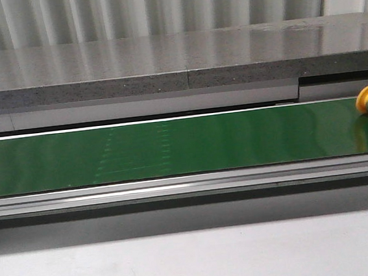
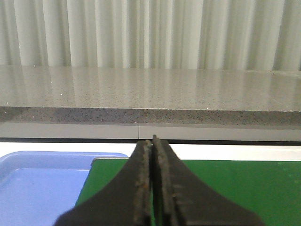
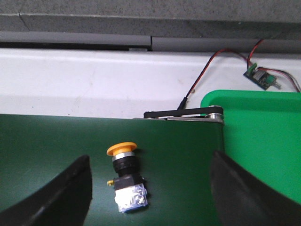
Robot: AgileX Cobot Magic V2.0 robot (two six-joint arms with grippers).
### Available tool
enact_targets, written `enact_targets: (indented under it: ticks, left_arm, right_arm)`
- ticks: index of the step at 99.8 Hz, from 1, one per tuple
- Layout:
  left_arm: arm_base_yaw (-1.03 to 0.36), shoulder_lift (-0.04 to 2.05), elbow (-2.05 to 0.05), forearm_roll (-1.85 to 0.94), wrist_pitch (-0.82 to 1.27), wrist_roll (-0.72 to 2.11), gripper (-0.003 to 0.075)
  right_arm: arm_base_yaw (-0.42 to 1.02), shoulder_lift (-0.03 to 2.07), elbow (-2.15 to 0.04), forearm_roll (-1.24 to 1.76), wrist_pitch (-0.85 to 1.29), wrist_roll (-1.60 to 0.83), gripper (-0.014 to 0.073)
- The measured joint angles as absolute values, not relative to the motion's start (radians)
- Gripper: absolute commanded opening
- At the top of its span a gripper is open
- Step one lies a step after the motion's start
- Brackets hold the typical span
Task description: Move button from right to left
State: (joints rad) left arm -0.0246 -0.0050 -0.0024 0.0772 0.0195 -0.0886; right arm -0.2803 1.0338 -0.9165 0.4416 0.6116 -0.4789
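We found the button (image 3: 125, 176) lying on its side on the green belt (image 1: 172, 149) near the belt's right end, yellow cap toward the back wall, between the spread fingers of the right claw (image 3: 150, 188), which stood open and touched nothing. The left claw (image 2: 151, 188) was closed on nothing above the belt's left end, just beside a blue tray (image 2: 37, 188). A green tray (image 3: 263, 141) sat past the belt's right end, near a small circuit board (image 3: 257, 76) with red and black wires.

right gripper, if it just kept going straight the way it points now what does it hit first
Most likely the button. It lies on its side on the green belt, between the wide-open fingers of the right gripper. Depth is unclear, so it could meet the belt just beside it.
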Motion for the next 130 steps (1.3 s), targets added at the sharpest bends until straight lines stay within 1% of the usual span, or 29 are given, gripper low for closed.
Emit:
enact_targets:
  ticks: [43, 50, 56, 59, 66, 69, 70, 71, 73, 76, 77, 78, 85, 89, 130]
  left_arm:
    - [-0.025, -0.005, -0.002, 0.077, 0.020, -0.089, -0.0020]
    - [-0.025, -0.005, -0.002, 0.077, 0.020, -0.089, -0.0020]
    - [-0.025, -0.005, -0.002, 0.077, 0.020, -0.089, -0.0020]
    - [-0.025, -0.005, -0.002, 0.077, 0.020, -0.089, -0.0020]
    - [-0.025, -0.005, -0.002, 0.077, 0.020, -0.089, -0.0020]
    - [-0.025, -0.005, -0.002, 0.077, 0.020, -0.089, -0.0020]
    - [-0.025, -0.005, -0.002, 0.077, 0.020, -0.089, -0.0020]
    - [-0.025, -0.005, -0.002, 0.077, 0.020, -0.089, -0.0020]
    - [-0.025, -0.005, -0.002, 0.077, 0.020, -0.089, -0.0020]
    - [-0.025, -0.005, -0.002, 0.077, 0.020, -0.089, -0.0020]
    - [-0.025, -0.005, -0.002, 0.077, 0.020, -0.089, -0.0020]
    - [-0.025, -0.005, -0.002, 0.077, 0.020, -0.089, -0.0020]
    - [-0.025, -0.005, -0.002, 0.077, 0.020, -0.089, -0.0020]
    - [-0.025, -0.005, -0.002, 0.077, 0.020, -0.089, -0.0020]
    - [-0.025, -0.005, -0.002, 0.077, 0.020, -0.089, -0.0020]
  right_arm:
    - [-0.280, 0.578, -0.559, 0.434, 0.591, -0.487, 0.0529]
    - [-0.280, 0.515, -0.518, 0.432, 0.591, -0.487, 0.0508]
    - [-0.280, 0.469, -0.487, 0.432, 0.593, -0.487, 0.0462]
    - [-0.280, 0.453, -0.474, 0.432, 0.594, -0.487, 0.0418]
    - [-0.280, 0.423, -0.448, 0.431, 0.604, -0.487, 0.0302]
    - [-0.280, 0.415, -0.442, 0.430, 0.606, -0.487, 0.0238]
    - [-0.280, 0.412, -0.438, 0.430, 0.608, -0.487, 0.0238]
    - [-0.280, 0.411, -0.436, 0.430, 0.609, -0.487, 0.0199]
    - [-0.280, 0.407, -0.434, 0.430, 0.611, -0.490, 0.0174]
    - [-0.280, 0.405, -0.432, 0.430, 0.615, -0.490, 0.0113]
    - [-0.280, 0.405, -0.430, 0.430, 0.615, -0.490, 0.0113]
    - [-0.280, 0.405, -0.431, 0.430, 0.615, -0.490, 0.0078]
    - [-0.280, 0.405, -0.429, 0.430, 0.615, -0.490, -0.0027]
    - [-0.280, 0.405, -0.429, 0.430, 0.615, -0.490, -0.0069]
    - [-0.280, 0.405, -0.429, 0.464, 0.617, -0.490, -0.0067]
